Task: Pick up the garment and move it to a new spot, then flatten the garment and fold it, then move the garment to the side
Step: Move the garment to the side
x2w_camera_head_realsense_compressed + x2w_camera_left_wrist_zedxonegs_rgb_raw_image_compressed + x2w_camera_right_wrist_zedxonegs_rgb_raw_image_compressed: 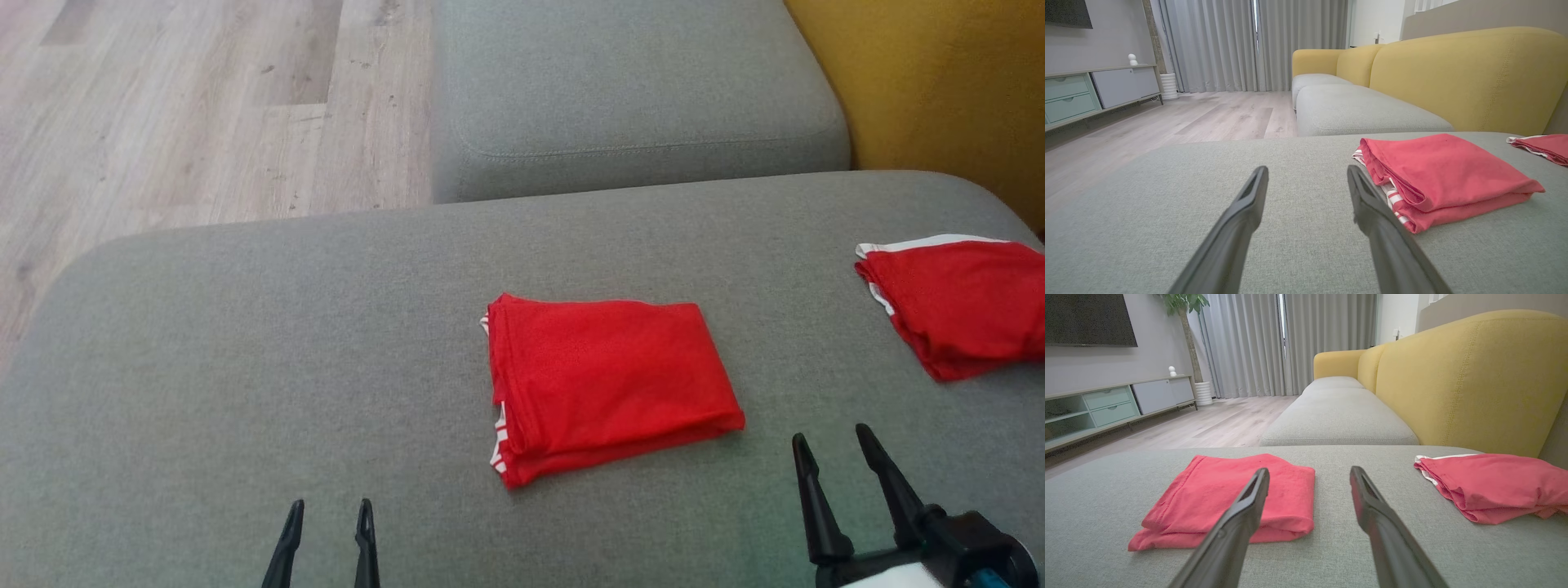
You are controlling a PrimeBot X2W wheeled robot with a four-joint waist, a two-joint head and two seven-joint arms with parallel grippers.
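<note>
A red garment (608, 384) lies folded into a neat rectangle in the middle of the grey cushion (245, 367), white-striped trim peeking out at its left edge. The left wrist view has it (1443, 177) to the right of the fingers, and the right wrist view has it (1208, 502) at the left. My left gripper (329, 510) hovers open at the near edge, left of the garment and apart from it. My right gripper (829, 441) stands open near the garment's lower right corner, empty. In each wrist view the two dark fingers are spread wide.
A second folded red garment (959, 302) with white trim lies at the cushion's right edge, also in view as (1490, 486). Another grey seat cushion (637, 90) lies beyond, a yellow sofa back (939, 90) at the right, and wooden floor (188, 106) at the left.
</note>
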